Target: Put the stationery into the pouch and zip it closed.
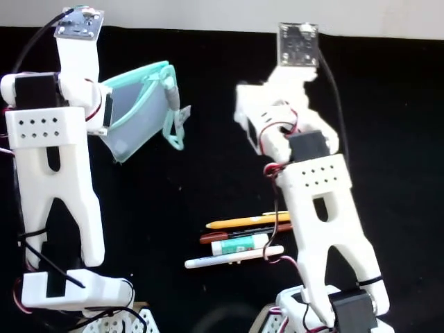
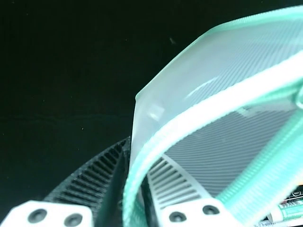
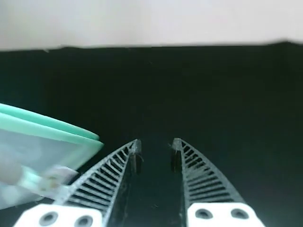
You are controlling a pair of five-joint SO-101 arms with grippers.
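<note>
Aloft, left gripper (image 2: 134,161) clamps pouch (image 2: 213,85); tube (image 1: 239,243) label unreadable

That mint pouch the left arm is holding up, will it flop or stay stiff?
Probably fairly stiff: the pouch juts from the left gripper without sagging. Likely light, since a pinch on one edge carries it. Its mouth may flex; the zip edge bows.

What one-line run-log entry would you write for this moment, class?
left gripper shut on pouch | pouch unzipped, tilted | right gripper open, empty, beside pouch | stationery on table, outside pouch
</note>
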